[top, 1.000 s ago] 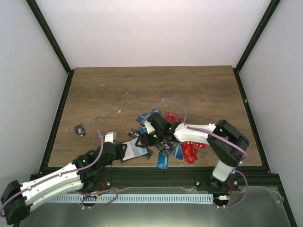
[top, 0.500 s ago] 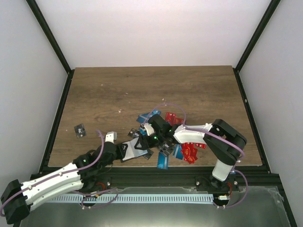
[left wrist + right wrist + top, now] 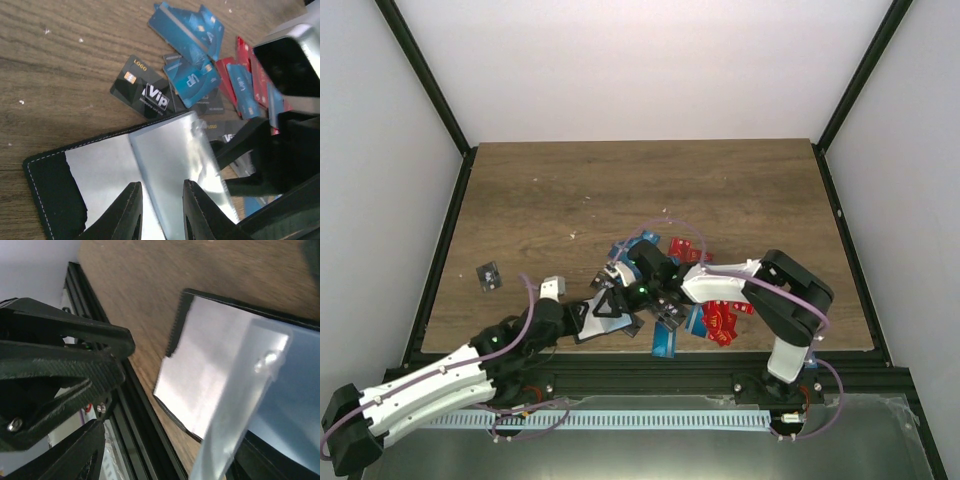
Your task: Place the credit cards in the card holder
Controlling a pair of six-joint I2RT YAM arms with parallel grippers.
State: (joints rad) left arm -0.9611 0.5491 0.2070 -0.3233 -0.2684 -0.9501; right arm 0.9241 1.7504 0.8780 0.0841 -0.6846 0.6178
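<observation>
- Top external view shows little of the holder (image 3: 605, 325). Both arms meet over it near the front edge of the table (image 3: 720, 190), left of middle, and their black parts cover most of it.
- Most of the left gripper (image 3: 160, 192) is cut off at the bottom of its wrist view. Only two fingertips show, close together over the holder's fold. I cannot tell whether they pinch it or hang just above it.
- With its jaws well apart, the right gripper (image 3: 613, 300) stands over the holder's right half, and nothing looks clamped. In its wrist view one finger is mostly hidden behind a raised clear sleeve (image 3: 240, 400).
- As for the holder, it lies open on the table, a black cover with pale stitching along its left edge. The clear sleeves inside glare silver-white, so I cannot tell whether any card sits in them.
- Just beyond and to the right of it, the cards (image 3: 190, 80) lie in a loose, overlapping heap of blue, red and black. Some are partly hidden under the right arm.
- Nearest the holder's far edge, just beside it, lies a black VIP card (image 3: 142, 92).
- Well apart to the left, a lone card (image 3: 488, 276) lies by itself. It is black, and its marks are too small to read.
- Beside the left arm is a small pale piece (image 3: 552, 289); I cannot tell what it is.
- Close to the holder, a black rail (image 3: 135, 430) runs along the table's near edge.
</observation>
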